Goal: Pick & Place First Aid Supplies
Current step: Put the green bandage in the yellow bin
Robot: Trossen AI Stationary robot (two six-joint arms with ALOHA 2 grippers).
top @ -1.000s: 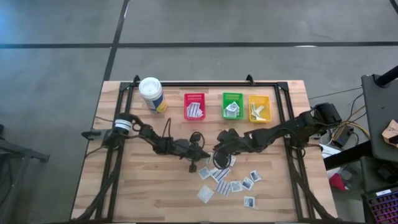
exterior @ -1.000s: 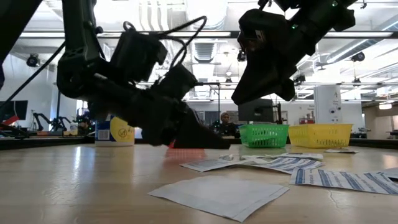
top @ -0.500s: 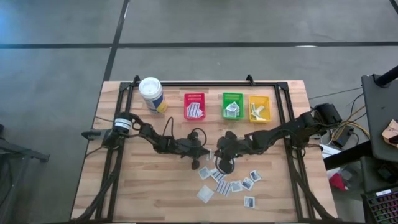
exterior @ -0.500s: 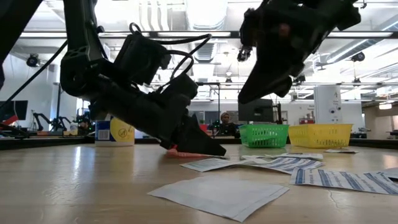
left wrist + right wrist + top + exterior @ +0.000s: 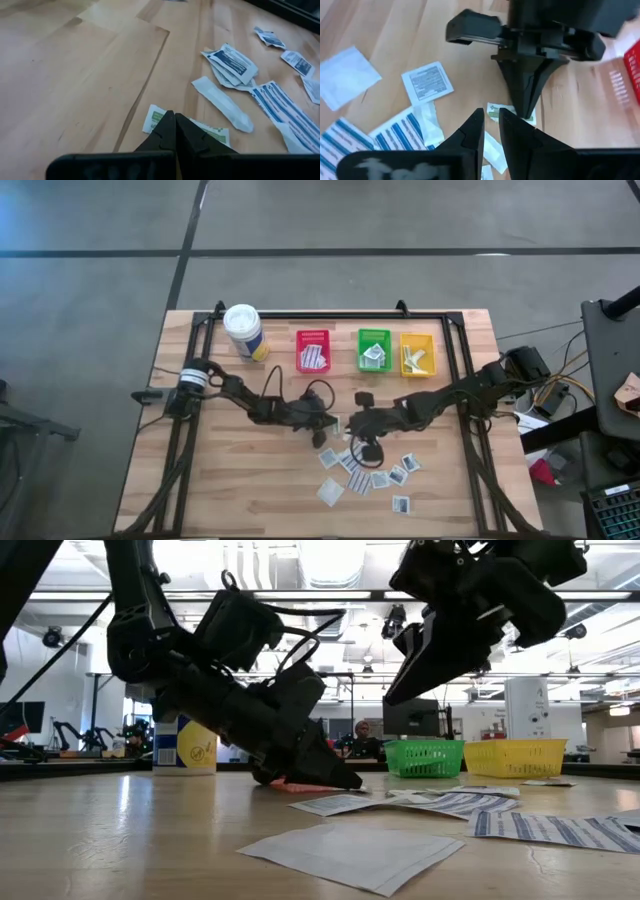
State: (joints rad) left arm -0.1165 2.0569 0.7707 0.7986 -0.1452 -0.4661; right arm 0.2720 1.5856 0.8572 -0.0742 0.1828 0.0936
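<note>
Wooden table [image 5: 230, 480]: packets [image 5: 382, 478], bins [image 5: 374, 351], canister [image 5: 243, 331]

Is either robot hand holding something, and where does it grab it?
The left end effector is shut, tips pressing the small white packet with green print, not lifting it. The right end effector holds nothing.

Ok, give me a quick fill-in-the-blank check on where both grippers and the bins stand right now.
1. The left gripper is ____, its tip pressing a small flat green-and-white paper packet.
2. In the back row, the green plastic bin sits between the red plastic bin and the ____ one.
3. The white cylindrical canister stands beside the ____ bin.
4. The right gripper holds ____.

Missing words: shut; yellow; red; nothing
</note>
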